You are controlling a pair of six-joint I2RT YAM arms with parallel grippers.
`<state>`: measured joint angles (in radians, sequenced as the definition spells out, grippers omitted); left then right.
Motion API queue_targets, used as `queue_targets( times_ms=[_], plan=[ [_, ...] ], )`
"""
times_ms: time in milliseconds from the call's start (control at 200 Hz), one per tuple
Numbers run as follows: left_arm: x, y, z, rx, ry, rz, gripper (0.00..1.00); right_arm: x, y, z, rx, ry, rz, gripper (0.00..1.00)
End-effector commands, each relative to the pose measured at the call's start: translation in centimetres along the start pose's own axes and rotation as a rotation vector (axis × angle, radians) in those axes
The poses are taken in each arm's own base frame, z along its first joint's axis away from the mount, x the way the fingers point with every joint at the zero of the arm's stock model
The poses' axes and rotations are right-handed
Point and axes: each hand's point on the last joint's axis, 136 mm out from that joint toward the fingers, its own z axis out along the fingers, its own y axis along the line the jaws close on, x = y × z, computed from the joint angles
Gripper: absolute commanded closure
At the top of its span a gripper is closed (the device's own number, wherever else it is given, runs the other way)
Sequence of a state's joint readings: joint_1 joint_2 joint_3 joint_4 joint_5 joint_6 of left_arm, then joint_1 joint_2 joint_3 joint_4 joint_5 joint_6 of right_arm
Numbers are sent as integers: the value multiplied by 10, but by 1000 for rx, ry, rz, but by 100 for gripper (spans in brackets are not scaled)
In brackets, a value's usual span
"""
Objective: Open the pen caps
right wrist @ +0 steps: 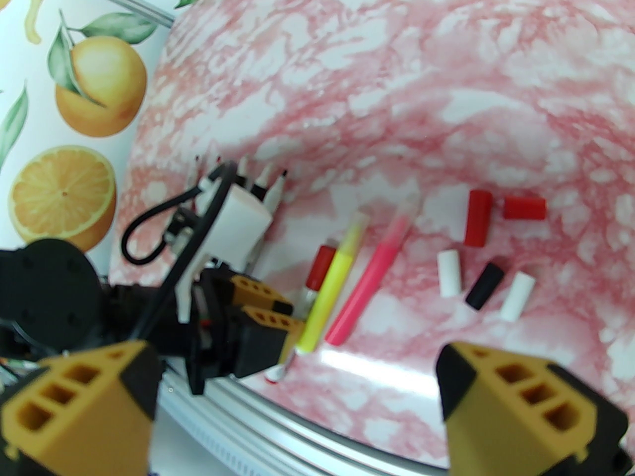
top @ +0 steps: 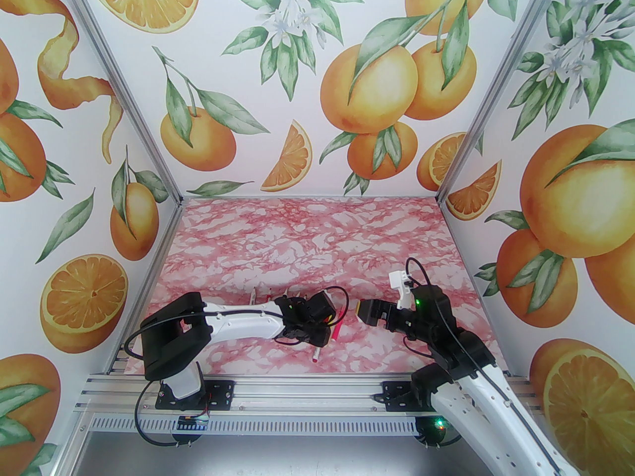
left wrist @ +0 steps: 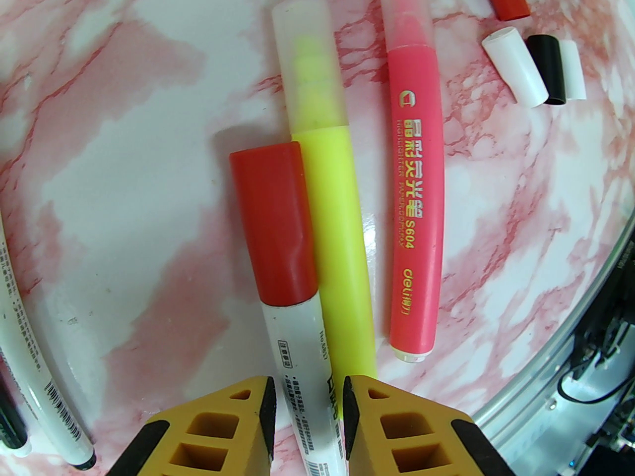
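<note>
My left gripper (left wrist: 310, 394) is low over the pink marble table (top: 307, 236), shut on the white barrel of a pen whose red cap (left wrist: 275, 226) is still on. A yellow highlighter (left wrist: 337, 246) lies against that pen and a pink one (left wrist: 419, 216) lies to its right, both with frosted caps on. Loose pen caps rest further right: white (right wrist: 449, 273), black (right wrist: 484, 285), white (right wrist: 517, 295) and two red (right wrist: 478, 216). My right gripper (right wrist: 297, 404) hovers open and holds nothing, facing the left gripper (top: 322, 337) from the right.
Several uncapped pens (right wrist: 268, 181) lie behind the left arm, and one white barrel (left wrist: 44, 380) shows at the left. The aluminium table rim (right wrist: 248, 429) runs just under both grippers. Walls printed with oranges close in the back and both sides.
</note>
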<state>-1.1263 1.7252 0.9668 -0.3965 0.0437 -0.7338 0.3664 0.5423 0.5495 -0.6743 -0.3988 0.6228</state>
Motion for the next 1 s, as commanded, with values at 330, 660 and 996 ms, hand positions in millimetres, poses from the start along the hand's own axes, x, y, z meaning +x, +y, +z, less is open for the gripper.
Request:
queue_targets(
  times_ms=[330, 660, 996],
  plan=[
    [3, 18, 6, -140, 49, 55, 70, 0, -3, 0, 16, -8, -8, 3],
    [5, 27, 14, -206, 94, 93, 76, 0, -3, 0, 18, -8, -4, 3],
    [-33, 13, -26, -5, -38, 61, 85, -7, 16, 4, -106, -44, 44, 6]
  ],
)
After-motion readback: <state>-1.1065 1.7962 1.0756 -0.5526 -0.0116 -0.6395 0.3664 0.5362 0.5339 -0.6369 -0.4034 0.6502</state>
